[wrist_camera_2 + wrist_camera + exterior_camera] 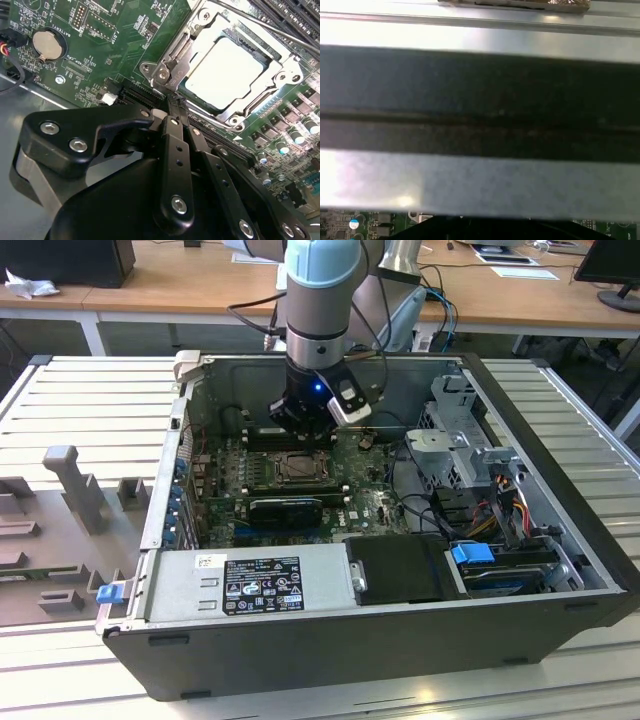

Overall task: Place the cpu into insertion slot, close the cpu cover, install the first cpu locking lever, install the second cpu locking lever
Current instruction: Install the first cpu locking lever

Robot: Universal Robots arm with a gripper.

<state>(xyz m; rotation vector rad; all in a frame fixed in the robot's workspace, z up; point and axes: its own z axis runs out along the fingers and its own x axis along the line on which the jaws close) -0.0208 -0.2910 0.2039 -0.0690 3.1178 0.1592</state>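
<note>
The cpu (227, 70) lies flat in the insertion slot (300, 468) on the green motherboard, its pale face showing through the window of the cpu cover (182, 55). The cover's silvery frame is down over the chip. A thin metal lever rod (280, 34) runs along the socket's far side. In the second wrist view my gripper (175, 100) has its two black fingers (172, 145) pressed together, shut. Their tips sit at the socket's near edge, beside a corner screw (162, 75). In the exterior view the gripper (300, 430) hangs just behind the socket inside the open case.
A coin battery (48, 44) and long black memory slots (295, 15) flank the socket. The power supply (250, 585) fills the case's front, with a drive cage (465, 440) and cable bundles (500, 505) on the exterior view's right. Case walls (480, 100) stand close around.
</note>
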